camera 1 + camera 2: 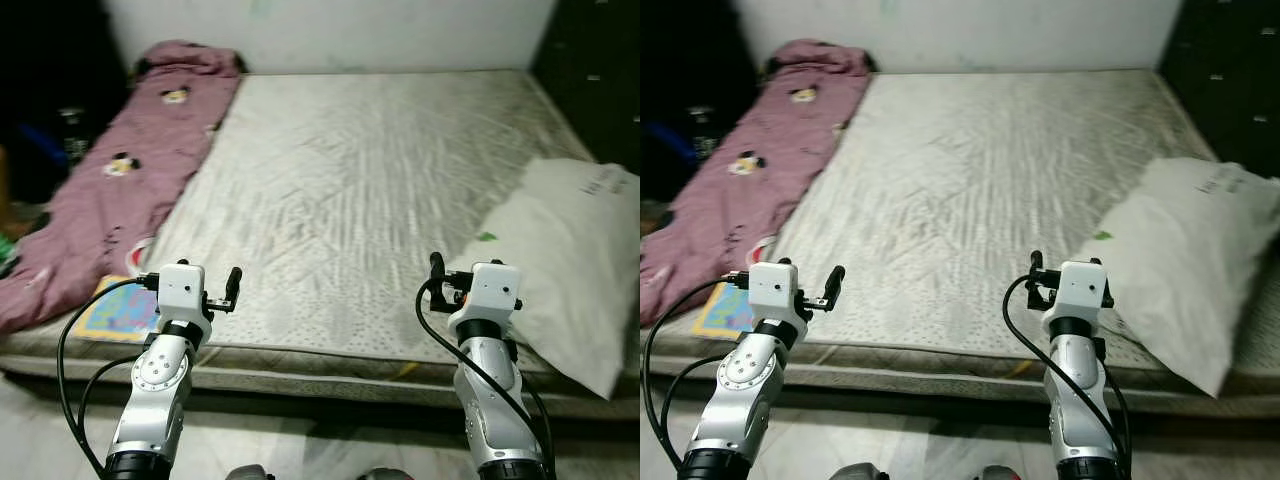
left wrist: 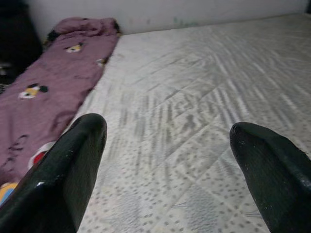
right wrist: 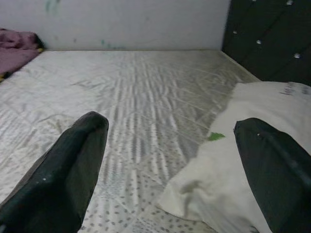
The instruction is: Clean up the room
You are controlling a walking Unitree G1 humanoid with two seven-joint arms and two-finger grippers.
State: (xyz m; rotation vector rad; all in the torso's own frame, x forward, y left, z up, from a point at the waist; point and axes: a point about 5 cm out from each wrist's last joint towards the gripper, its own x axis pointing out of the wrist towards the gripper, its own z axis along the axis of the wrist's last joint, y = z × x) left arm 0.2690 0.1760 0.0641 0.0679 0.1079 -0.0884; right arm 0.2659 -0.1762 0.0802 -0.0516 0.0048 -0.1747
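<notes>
Head views: a bare grey quilted mattress (image 1: 350,200) carries a mauve cartoon-print blanket (image 1: 120,180) along its left edge, a white pillow (image 1: 570,260) at its right edge, and a colourful flat book (image 1: 115,312) at its near left corner. Left gripper (image 1: 234,285) and right gripper (image 1: 437,268) hover over the mattress's near edge.

Left wrist view: jaws wide, empty, above the mattress.

Right wrist view: jaws wide, empty, the pillow just beyond.

Quilted cloth mattress (image 1: 350,190); soft matt pillow (image 1: 570,260); glossy black fingers (image 2: 68,174).

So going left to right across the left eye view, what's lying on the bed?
Purple blanket → colourful book → bare mattress → white pillow.
</notes>
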